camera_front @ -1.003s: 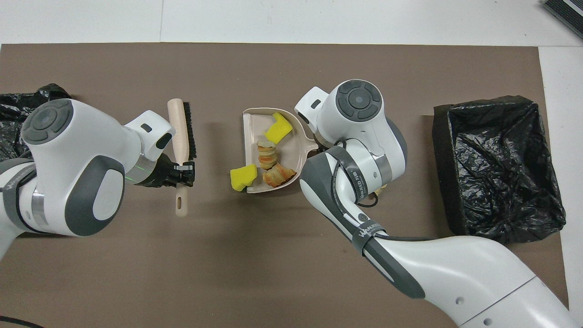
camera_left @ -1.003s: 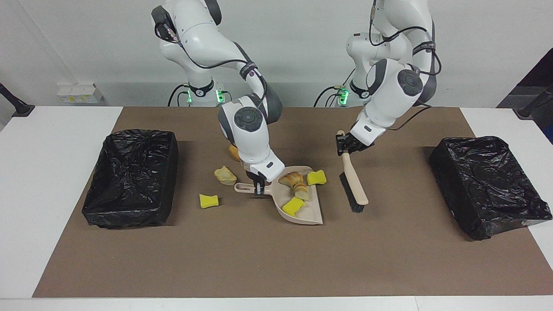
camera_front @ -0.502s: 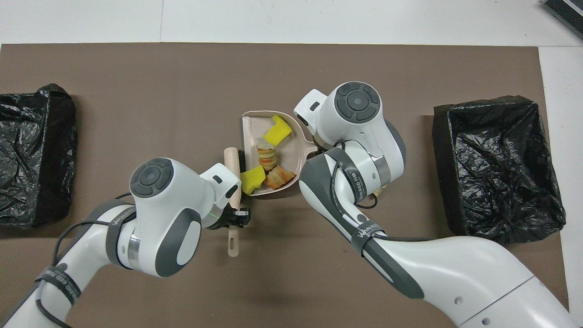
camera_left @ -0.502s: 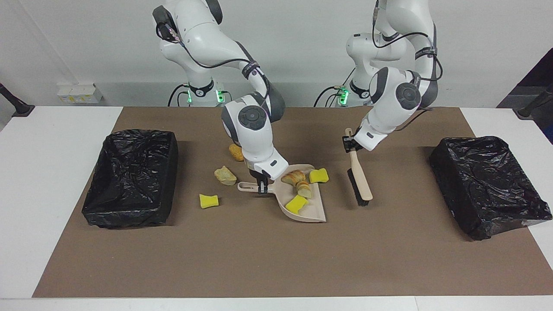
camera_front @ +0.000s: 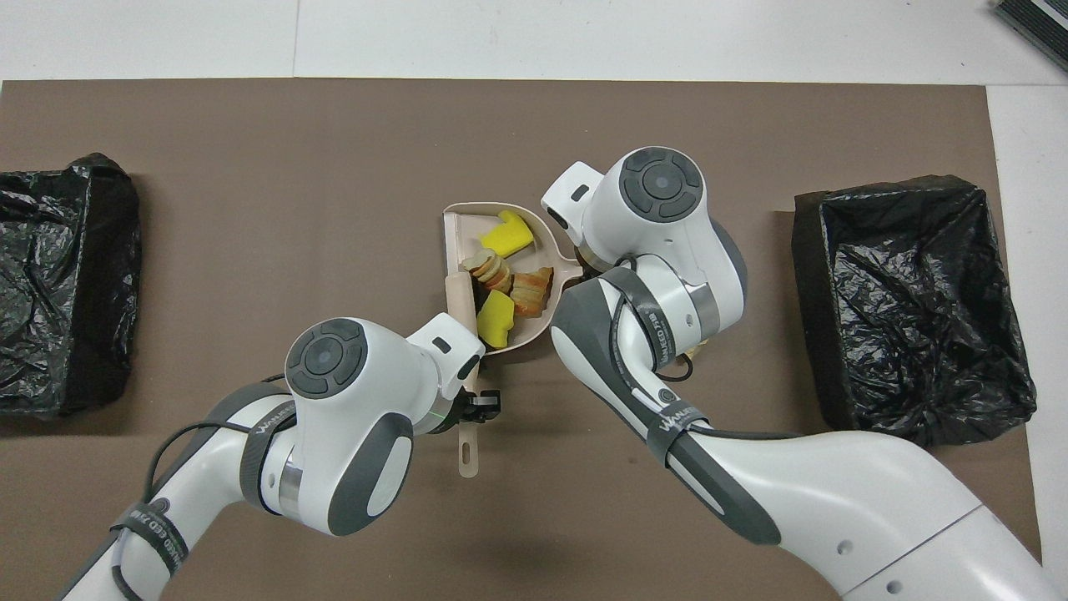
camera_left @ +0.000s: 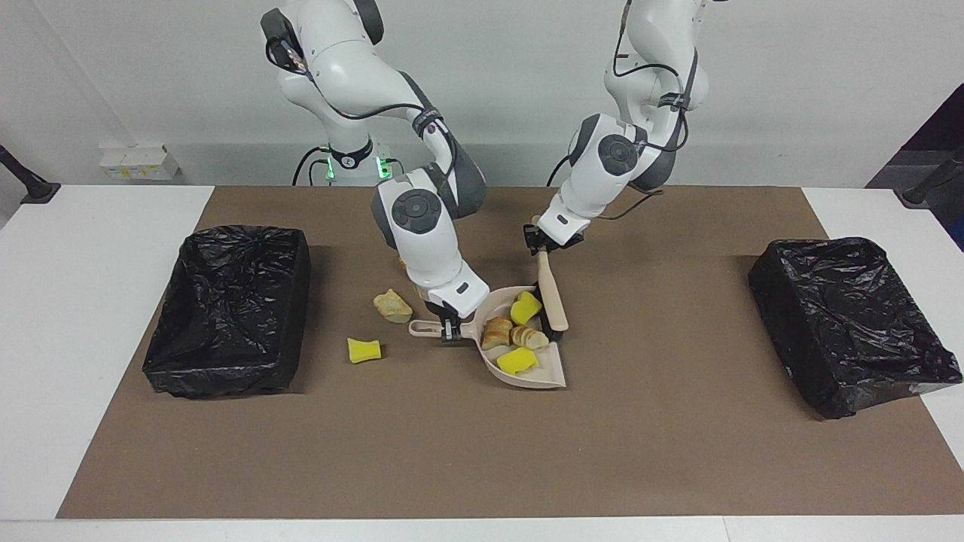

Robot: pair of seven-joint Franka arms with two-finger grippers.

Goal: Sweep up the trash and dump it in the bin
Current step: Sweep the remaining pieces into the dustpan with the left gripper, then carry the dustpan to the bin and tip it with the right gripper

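Note:
My right gripper (camera_left: 450, 328) is shut on the handle of the beige dustpan (camera_left: 548, 370), which rests on the mat. In the pan lie two yellow foam chunks (camera_left: 525, 307), a brown lump (camera_left: 497, 331) and a beige lump (camera_left: 531, 338); the overhead view shows them too (camera_front: 509, 237). My left gripper (camera_left: 544, 239) is shut on the beige brush (camera_left: 553, 301), whose bristles stand at the pan's open edge. Loose on the mat, toward the right arm's end, are a beige lump (camera_left: 392, 305), a yellow chunk (camera_left: 364, 350) and an orange-brown lump (camera_left: 407, 265) half hidden by my right arm.
A black-bag-lined bin (camera_left: 226, 309) stands at the right arm's end of the brown mat, another (camera_left: 851, 324) at the left arm's end. In the overhead view my right arm hides the loose scraps and its own gripper.
My left arm swung the brush across to the dustpan's mouth and pushed the yellow chunk at its edge inside; the brown lump slid deeper in. My right gripper kept the handle.

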